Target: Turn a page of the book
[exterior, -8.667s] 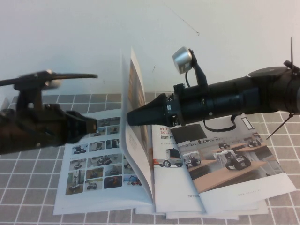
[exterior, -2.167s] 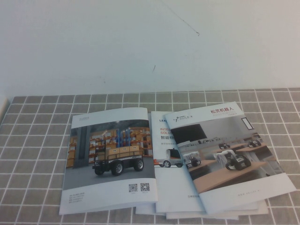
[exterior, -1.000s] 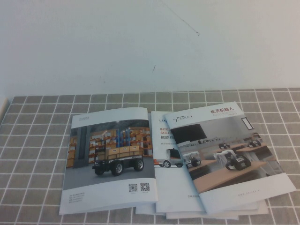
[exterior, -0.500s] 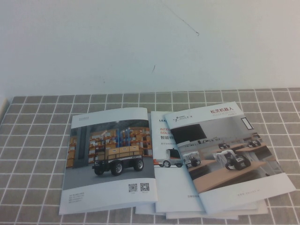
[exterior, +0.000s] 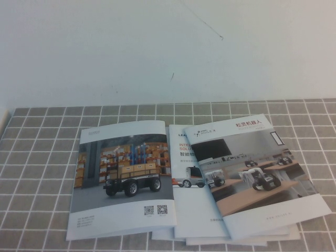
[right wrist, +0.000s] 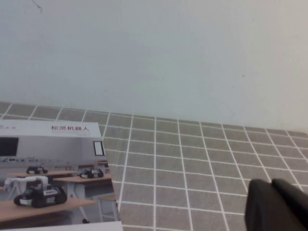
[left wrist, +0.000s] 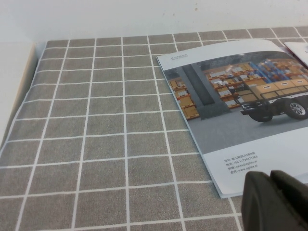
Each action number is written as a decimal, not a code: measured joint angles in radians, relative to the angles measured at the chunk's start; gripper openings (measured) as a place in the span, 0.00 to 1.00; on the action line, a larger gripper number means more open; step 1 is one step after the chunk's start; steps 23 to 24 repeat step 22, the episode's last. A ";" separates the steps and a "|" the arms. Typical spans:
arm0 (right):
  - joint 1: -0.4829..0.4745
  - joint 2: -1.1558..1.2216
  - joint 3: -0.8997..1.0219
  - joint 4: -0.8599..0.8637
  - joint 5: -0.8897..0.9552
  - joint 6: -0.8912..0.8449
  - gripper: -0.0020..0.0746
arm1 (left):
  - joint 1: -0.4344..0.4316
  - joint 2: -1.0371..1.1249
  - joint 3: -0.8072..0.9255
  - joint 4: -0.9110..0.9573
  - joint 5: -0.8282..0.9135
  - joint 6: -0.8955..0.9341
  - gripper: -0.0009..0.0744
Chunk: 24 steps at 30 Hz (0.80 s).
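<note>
Your book (exterior: 125,178) lies shut and flat on the grey tiled cloth, cover up.

You see a thin glossy pale-blue brochure; its cover shows orange warehouse shelves, a dark wheeled robot carrying boxes, two QR codes near the lower right and small text lines at the lower left. It sits at the left end of the spread of brochures, its right edge lapping over the white one beside it, its top edge slightly bowed. In the left wrist view the book (left wrist: 240,103) shows its near-left corner resting on the cloth, cover flat. No inner page is visible to you.
</note>
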 joint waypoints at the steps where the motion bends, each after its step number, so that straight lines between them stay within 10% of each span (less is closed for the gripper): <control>1: -0.002 0.000 0.011 -0.002 -0.020 -0.005 0.02 | 0.000 0.000 0.000 0.000 0.000 0.000 0.01; 24: -0.152 0.000 0.142 0.029 0.028 -0.019 0.02 | 0.000 0.000 0.000 0.002 0.000 -0.006 0.01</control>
